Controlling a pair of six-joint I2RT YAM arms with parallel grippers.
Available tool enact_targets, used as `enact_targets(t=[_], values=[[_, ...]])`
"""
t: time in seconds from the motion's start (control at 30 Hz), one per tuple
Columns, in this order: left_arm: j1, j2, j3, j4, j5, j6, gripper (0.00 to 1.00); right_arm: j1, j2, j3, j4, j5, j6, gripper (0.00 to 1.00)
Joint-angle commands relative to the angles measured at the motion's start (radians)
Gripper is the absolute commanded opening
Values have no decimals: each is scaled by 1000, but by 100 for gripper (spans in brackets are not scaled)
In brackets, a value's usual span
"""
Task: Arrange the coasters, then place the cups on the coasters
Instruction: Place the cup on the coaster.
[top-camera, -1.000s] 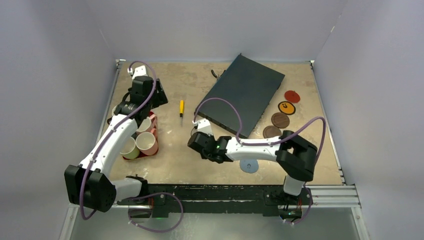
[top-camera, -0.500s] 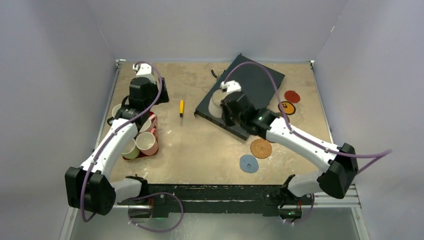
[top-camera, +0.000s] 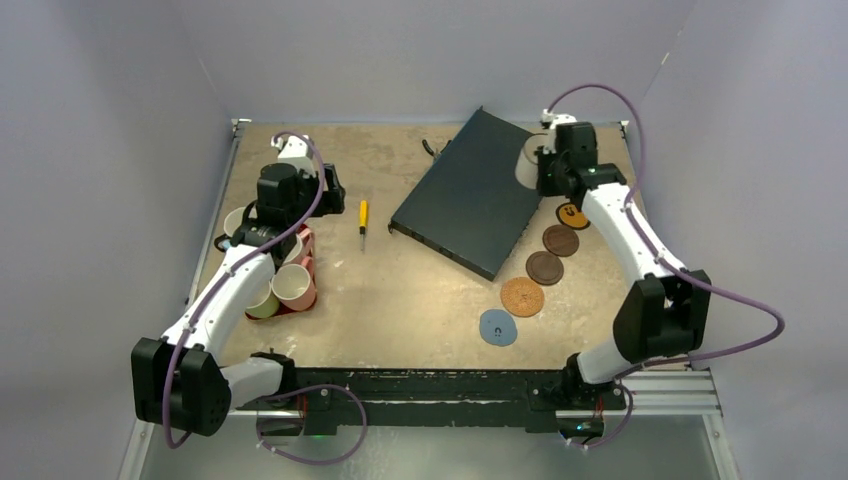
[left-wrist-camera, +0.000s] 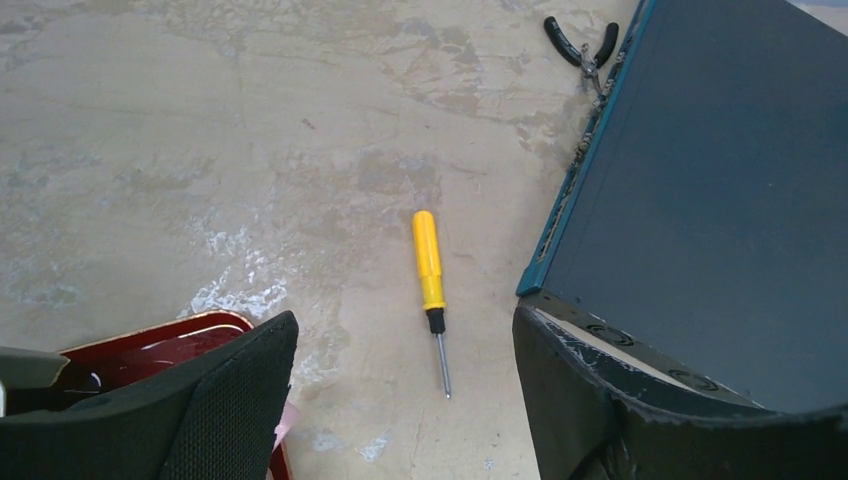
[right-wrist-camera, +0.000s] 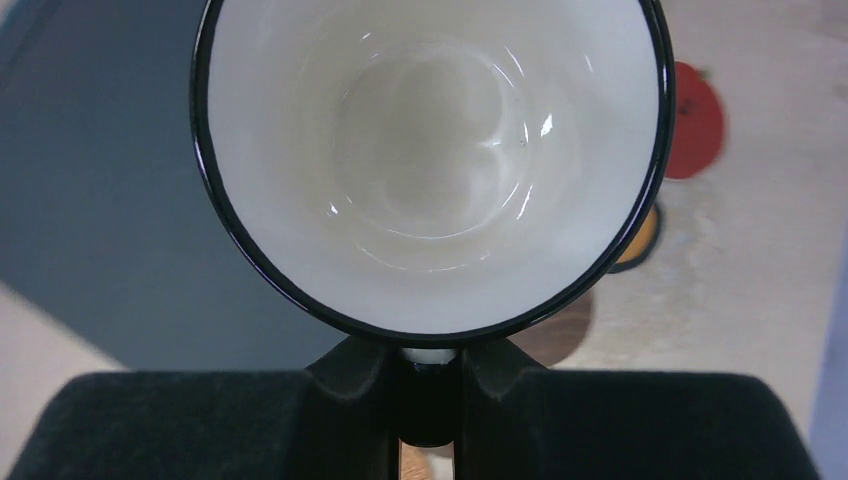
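1. the coasters (top-camera: 544, 267) are laid in a diagonal row, right of centre in the top view.
2. no cup is set on a coaster yet; the other cups (top-camera: 295, 287) sit in the red tray (left-wrist-camera: 130, 352), left side.
3. the white cup (right-wrist-camera: 430, 150) is clamped by its handle in the right gripper (right-wrist-camera: 430, 400), upper right, beside the red coaster (right-wrist-camera: 695, 120).
4. its mouth faces the wrist camera, its axis seemingly upright, its handle toward the frame's bottom.
5. the left gripper (left-wrist-camera: 400, 400) is held with jaws wide apart and empty.
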Motion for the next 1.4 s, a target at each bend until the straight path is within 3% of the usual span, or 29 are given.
enact_targets(t=[0.0, 0.07, 0.37, 0.5, 0.7, 1.07, 1.37], values=[[8, -34, -4, 56, 66, -6, 74, -151, 36, 82, 131, -47, -100, 0], [7, -44, -15, 68, 67, -5, 74, -212, 60, 79, 165, -101, -122, 0], [7, -36, -14, 72, 92, -8, 73, -376, 193, 116, 149, -41, -208, 0], [6, -30, -21, 80, 106, -7, 73, -435, 248, 136, 168, -134, -208, 0], [-20, -15, -27, 87, 120, 5, 73, -450, 317, 189, 168, -96, -256, 0], [-41, 2, -28, 83, 110, 17, 73, -490, 375, 200, 223, -264, -355, 0], [-46, 12, -31, 83, 108, 29, 71, -502, 411, 212, 197, -262, -416, 0]])
